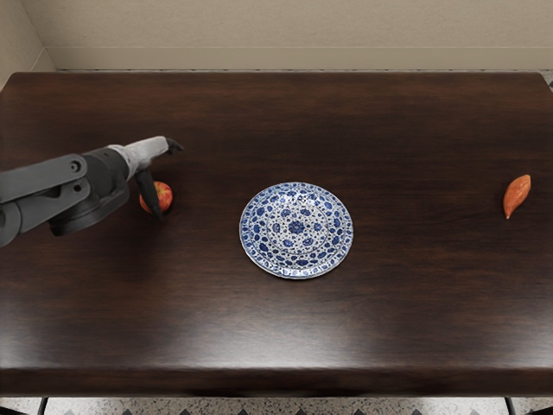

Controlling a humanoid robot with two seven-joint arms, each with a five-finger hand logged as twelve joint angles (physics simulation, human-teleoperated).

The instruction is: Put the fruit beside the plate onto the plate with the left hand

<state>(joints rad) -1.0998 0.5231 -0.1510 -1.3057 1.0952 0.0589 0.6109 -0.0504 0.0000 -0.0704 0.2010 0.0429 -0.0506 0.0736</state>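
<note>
Here, the left hand [149, 166] is hovering low over the dark wooden surface [276, 328], its arm coming in from the side. Its fingers [153, 195] are held open: one dark finger is reaching down across the front of a red apple [166, 197], and another is pointing away from it. The apple is sitting on the surface directly under the hand, not lifted. The blue-and-white patterned plate [246, 226] is lying well beyond the fingertips, apart from the apple. Much farther past the plate, an orange tapered item [516, 195] is lying alone.
</note>
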